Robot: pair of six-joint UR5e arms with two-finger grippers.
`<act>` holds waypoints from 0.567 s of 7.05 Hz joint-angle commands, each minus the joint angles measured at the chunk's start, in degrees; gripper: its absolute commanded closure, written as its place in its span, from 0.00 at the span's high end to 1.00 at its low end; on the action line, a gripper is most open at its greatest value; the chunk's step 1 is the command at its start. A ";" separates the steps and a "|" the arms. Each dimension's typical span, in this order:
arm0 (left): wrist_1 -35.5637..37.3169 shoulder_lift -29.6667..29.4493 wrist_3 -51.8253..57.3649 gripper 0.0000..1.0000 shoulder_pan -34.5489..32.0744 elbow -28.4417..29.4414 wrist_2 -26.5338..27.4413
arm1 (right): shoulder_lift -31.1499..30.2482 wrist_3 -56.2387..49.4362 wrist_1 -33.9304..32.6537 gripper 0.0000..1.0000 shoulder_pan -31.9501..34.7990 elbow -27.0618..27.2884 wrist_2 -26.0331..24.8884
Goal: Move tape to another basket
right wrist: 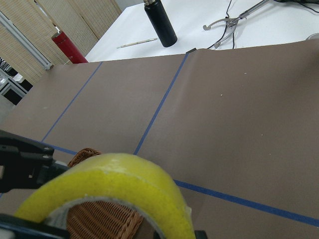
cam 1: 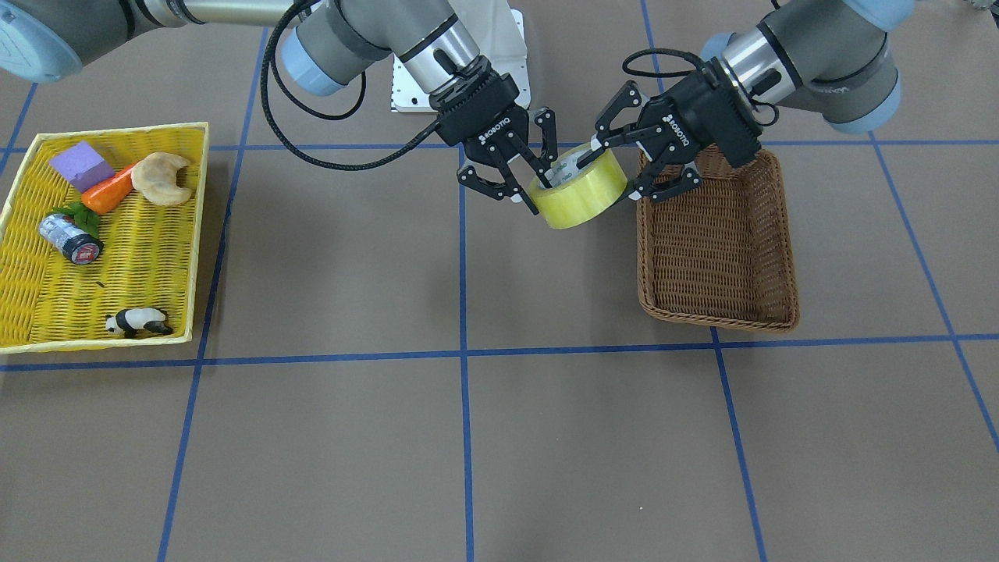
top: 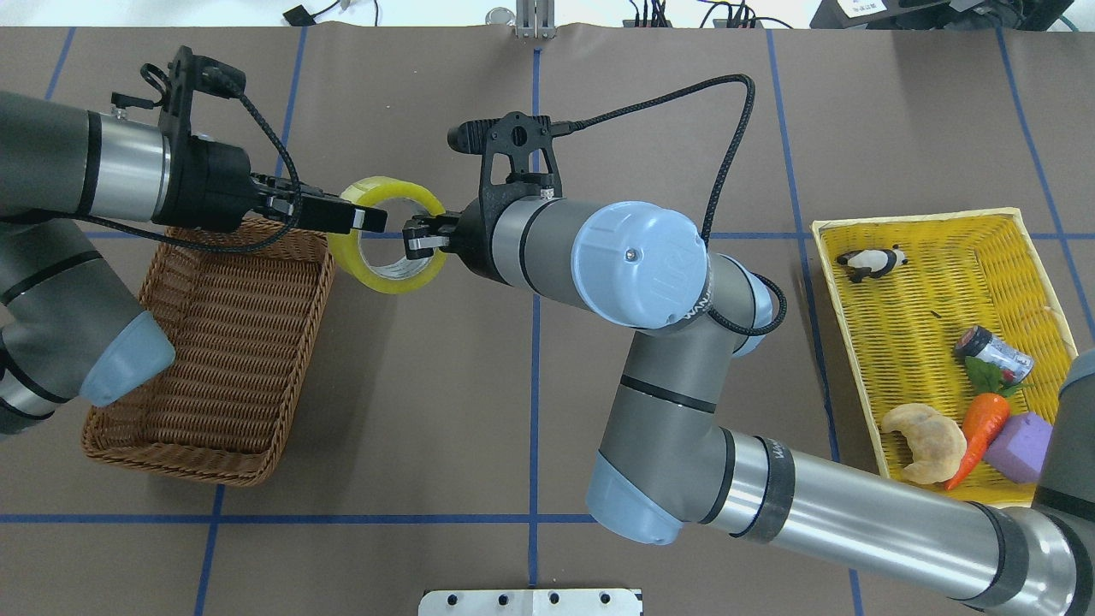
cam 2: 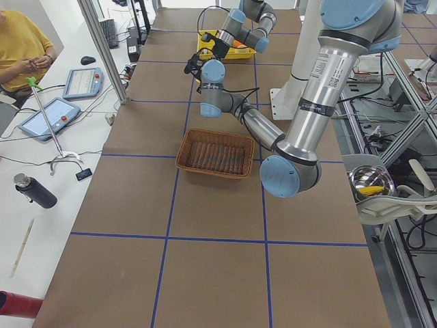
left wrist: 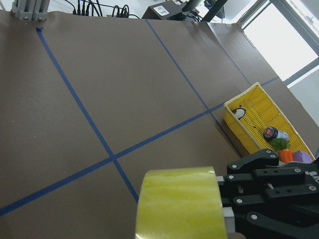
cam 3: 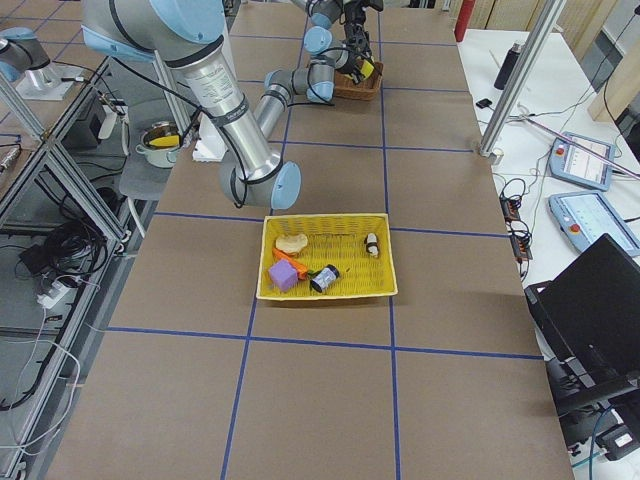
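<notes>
The yellow-green tape roll (cam 1: pixel 581 195) hangs in the air between both grippers, just beside the far end of the brown wicker basket (cam 1: pixel 718 257). My right gripper (cam 1: pixel 548 195) grips the roll's wall, one finger in the hole and one outside. My left gripper (cam 1: pixel 615 170) reaches in from over the basket's far end, its fingers against the roll's two flat faces. From overhead the tape (top: pixel 389 278) sits between the left gripper (top: pixel 364 218) and the right gripper (top: pixel 421 238), beside the basket (top: pixel 214 359). The tape fills the bottom of both wrist views (left wrist: pixel 179 204) (right wrist: pixel 124 184).
The yellow woven basket (cam 1: pixel 140 257) at the robot's right end holds a can (cam 1: pixel 72 238), a carrot (cam 1: pixel 109 191), a croissant (cam 1: pixel 162 178), a purple block (cam 1: pixel 82 164) and a panda figure (cam 1: pixel 139 321). A white mounting plate (cam 1: pixel 507 47) lies at the robot's base.
</notes>
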 commanded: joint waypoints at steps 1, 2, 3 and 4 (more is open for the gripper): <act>0.15 -0.04 -0.19 0.00 0.21 0.04 -0.07 | -0.42 0.66 0.63 1.00 -0.39 0.11 0.03; 0.16 -0.04 -0.10 0.00 0.21 0.57 -0.16 | -0.77 0.75 0.98 1.00 -0.31 1.16 0.38; 0.07 -0.04 0.16 0.00 0.21 1.18 -0.16 | -1.82 1.10 0.98 1.00 -0.31 2.30 1.43; 0.07 0.14 0.34 0.00 0.21 1.27 -0.16 | -2.70 1.19 0.90 1.00 -0.13 3.35 3.09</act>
